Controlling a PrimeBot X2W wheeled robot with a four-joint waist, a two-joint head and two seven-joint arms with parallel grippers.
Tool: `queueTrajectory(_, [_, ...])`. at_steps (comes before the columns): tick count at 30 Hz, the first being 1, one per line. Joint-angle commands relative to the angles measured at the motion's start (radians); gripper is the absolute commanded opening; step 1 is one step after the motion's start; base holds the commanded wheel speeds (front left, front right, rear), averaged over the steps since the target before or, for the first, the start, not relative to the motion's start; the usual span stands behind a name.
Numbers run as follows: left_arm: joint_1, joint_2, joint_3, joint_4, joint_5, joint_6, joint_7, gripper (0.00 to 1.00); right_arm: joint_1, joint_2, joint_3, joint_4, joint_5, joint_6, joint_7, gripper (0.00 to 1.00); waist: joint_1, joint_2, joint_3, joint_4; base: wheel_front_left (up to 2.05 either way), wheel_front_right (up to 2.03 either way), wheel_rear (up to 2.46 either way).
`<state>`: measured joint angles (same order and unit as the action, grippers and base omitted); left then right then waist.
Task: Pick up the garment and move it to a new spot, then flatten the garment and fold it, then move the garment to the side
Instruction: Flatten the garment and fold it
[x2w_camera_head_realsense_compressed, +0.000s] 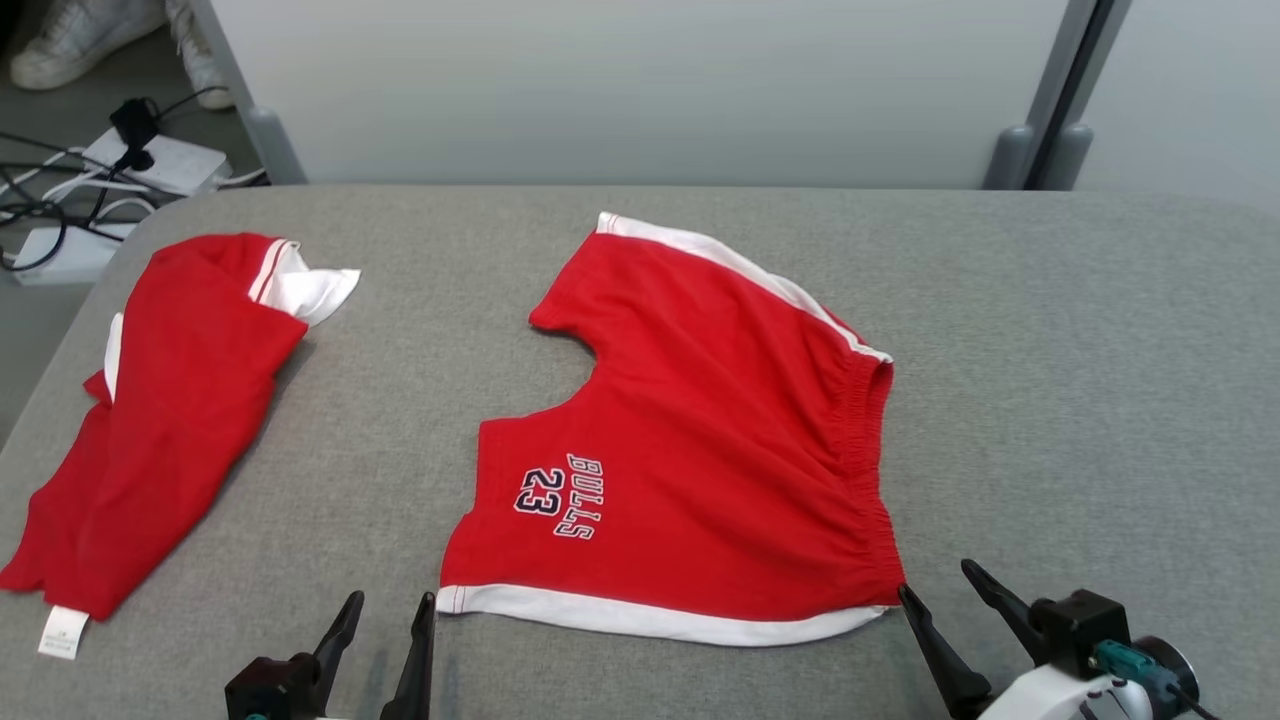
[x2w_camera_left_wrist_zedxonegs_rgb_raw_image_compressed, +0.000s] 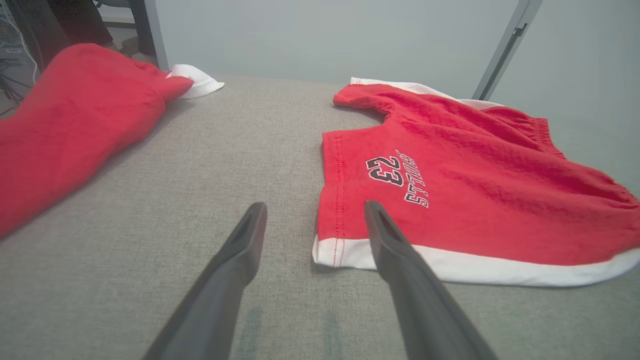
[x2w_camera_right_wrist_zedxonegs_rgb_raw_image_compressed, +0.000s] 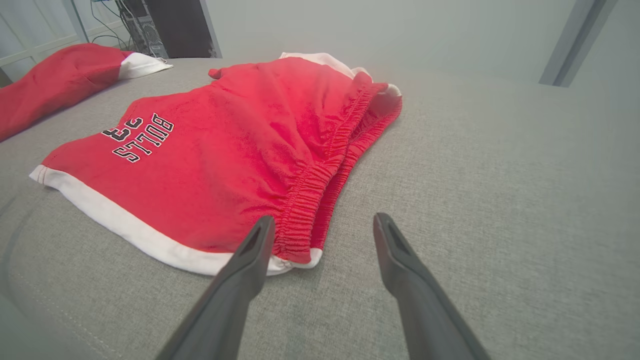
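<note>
The red shorts (x2w_camera_head_realsense_compressed: 700, 440) lay flat at the frame's centre. We held the left gripper (x2w_camera_head_realsense_compressed: 392, 600) and right gripper (x2w_camera_head_realsense_compressed: 937, 578), jaws spread, empty, beside their lower corners. Folding seemed next, calling for a pinch on both corners.

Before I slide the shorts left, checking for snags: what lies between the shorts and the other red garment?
Nothing: bare grey table between the shorts and the red garment, seen in the head view.

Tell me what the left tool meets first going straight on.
The left tool would probably meet the near hemmed corner of the red shorts with one finger; the other passes over bare table. It is a little above the table.
</note>
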<state>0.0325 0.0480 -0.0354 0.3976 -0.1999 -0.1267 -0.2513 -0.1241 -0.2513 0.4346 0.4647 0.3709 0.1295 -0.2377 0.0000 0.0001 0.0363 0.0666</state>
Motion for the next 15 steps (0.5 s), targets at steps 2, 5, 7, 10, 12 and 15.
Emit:
queueTrajectory(2, [-0.057, 0.013, 0.019, -0.020, -0.018, -0.004, -0.010, 1.00, -0.049, -0.021, 0.038, 0.001, 0.012, 0.001, -0.003, 1.00, 0.0000, -0.0001, 0.024, 0.023, 0.00, 0.00, 0.00])
queueTrajectory(5, [-0.075, 0.021, 0.002, -0.019, -0.029, -0.004, -0.010, 1.00, -0.098, -0.034, 0.107, 0.051, 0.029, 0.001, 0.008, 1.00, 0.0000, -0.0001, 0.049, 0.049, 0.00, 0.00, 0.00])
queueTrajectory(7, [-0.083, 0.025, -0.005, -0.018, -0.034, -0.004, -0.010, 1.00, -0.117, -0.041, 0.143, 0.075, 0.043, 0.001, 0.014, 1.00, 0.0000, -0.0001, 0.059, 0.060, 0.00, 0.00, 0.00])
queueTrajectory(10, [-0.094, 0.029, -0.014, -0.019, -0.040, -0.004, -0.010, 1.00, -0.139, -0.059, 0.194, 0.100, 0.062, 0.001, 0.019, 1.00, 0.0000, -0.0001, 0.070, 0.073, 0.00, 0.00, 0.00])
queueTrajectory(12, [-0.099, 0.030, -0.017, -0.020, -0.043, -0.004, -0.010, 1.00, -0.151, -0.073, 0.223, 0.113, 0.078, 0.001, 0.020, 1.00, 0.0000, -0.0001, 0.074, 0.078, 0.00, 0.00, 0.00])
queueTrajectory(15, [-0.102, 0.030, -0.019, -0.024, -0.047, -0.004, -0.010, 1.00, -0.168, -0.096, 0.258, 0.119, 0.101, 0.001, 0.018, 1.00, 0.0000, -0.0001, 0.078, 0.079, 0.00, 0.00, 0.00])
